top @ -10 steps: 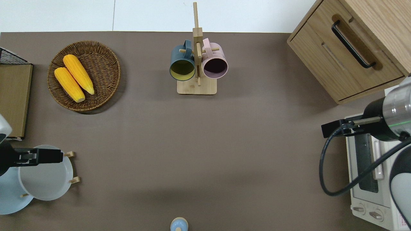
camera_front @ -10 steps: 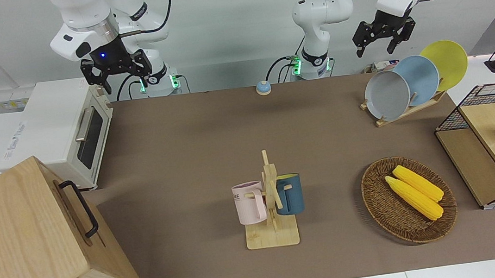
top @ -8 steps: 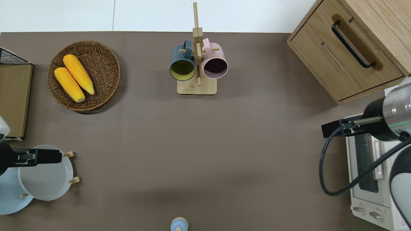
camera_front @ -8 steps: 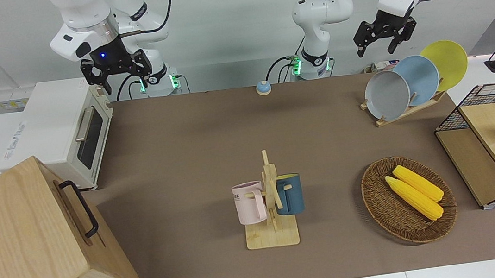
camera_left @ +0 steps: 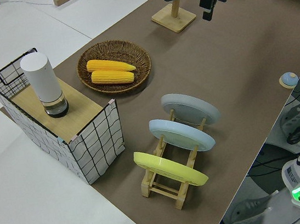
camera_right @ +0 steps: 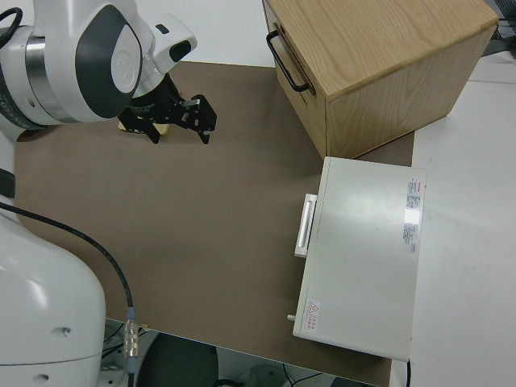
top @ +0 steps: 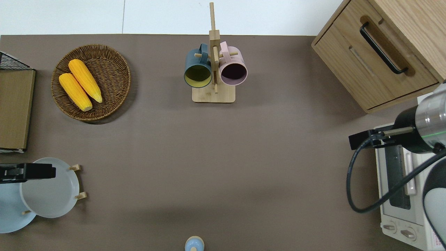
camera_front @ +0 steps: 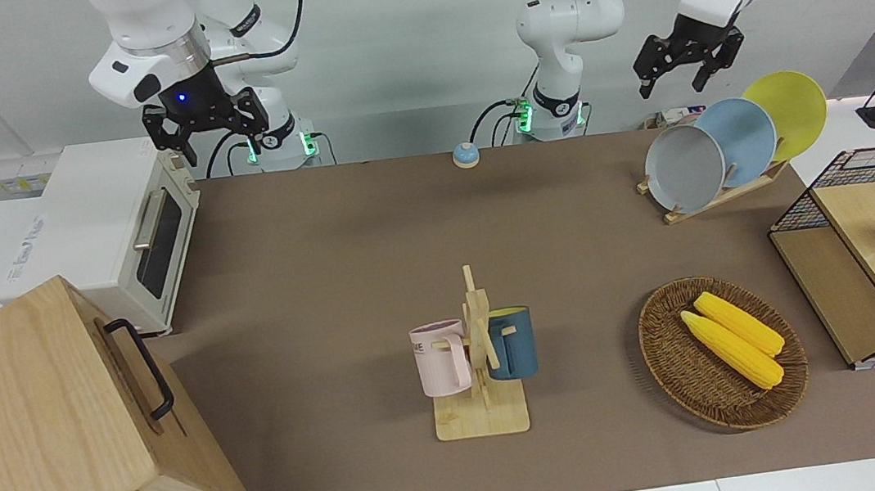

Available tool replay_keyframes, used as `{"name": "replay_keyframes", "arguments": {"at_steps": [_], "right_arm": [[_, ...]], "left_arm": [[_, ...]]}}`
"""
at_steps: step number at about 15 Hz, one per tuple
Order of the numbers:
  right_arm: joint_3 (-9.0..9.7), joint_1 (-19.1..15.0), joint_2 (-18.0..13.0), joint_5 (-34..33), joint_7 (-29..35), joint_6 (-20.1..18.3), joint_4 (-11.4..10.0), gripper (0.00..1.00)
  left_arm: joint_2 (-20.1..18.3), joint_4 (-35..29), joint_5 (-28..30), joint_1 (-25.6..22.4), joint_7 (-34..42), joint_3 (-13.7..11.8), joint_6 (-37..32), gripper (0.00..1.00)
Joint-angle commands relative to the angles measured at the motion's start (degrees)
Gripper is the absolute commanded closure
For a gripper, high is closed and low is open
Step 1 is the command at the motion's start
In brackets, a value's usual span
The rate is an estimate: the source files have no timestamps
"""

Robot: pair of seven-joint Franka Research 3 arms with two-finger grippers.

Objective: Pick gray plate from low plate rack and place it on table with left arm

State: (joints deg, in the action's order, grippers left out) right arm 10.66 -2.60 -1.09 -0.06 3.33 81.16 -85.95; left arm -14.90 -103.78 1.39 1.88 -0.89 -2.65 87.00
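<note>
The gray plate [camera_front: 684,168] leaned in the low plate rack [camera_front: 716,197], in the slot farthest from the robots, with a blue plate [camera_front: 740,138] and a yellow plate [camera_front: 789,111] just beside it. The left pincer [camera_front: 688,69] hung open above these plates, holding nothing. A corn basket [camera_front: 722,353] and a wire crate [camera_front: 872,262] stood near. The brown counter [camera_front: 371,245] lay bare toward its middle. The right arm was parked.

Three plates are standing in one rack [camera_left: 170,184]: a gray plate [camera_front: 684,168], a blue plate [camera_front: 742,138] and a yellow plate [camera_front: 793,110]. Two mugs are hanging on one stand [camera_front: 482,405]: a pink mug [camera_front: 440,359] and a blue mug [camera_front: 513,344]. Two corn cobs are lying in one basket [camera_front: 679,378]: one cob [camera_front: 739,321] and another cob [camera_front: 730,350].
</note>
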Motion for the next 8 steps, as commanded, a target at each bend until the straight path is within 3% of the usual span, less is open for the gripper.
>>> {"name": "replay_keyframes", "arguments": {"at_steps": [1,5,8], "right_arm": [[0.33,-0.56,-0.14,0.59,0.01,-0.83,0.35,0.011],[0.33,-0.56,-0.14,0.59,0.01,-0.83,0.35,0.013],[0.33,-0.56,-0.14,0.59,0.01,-0.83,0.35,0.013]], "left_arm": [[-1.27,-1.16,-2.52,-0.03,1.94,-2.09,-0.08,0.00],[-1.44,-1.16,-3.32,-0.03,6.77,-6.31,0.27,0.00],[-1.36,-1.25,-6.66,-0.03,7.39,-7.98,0.36,0.01]]}}
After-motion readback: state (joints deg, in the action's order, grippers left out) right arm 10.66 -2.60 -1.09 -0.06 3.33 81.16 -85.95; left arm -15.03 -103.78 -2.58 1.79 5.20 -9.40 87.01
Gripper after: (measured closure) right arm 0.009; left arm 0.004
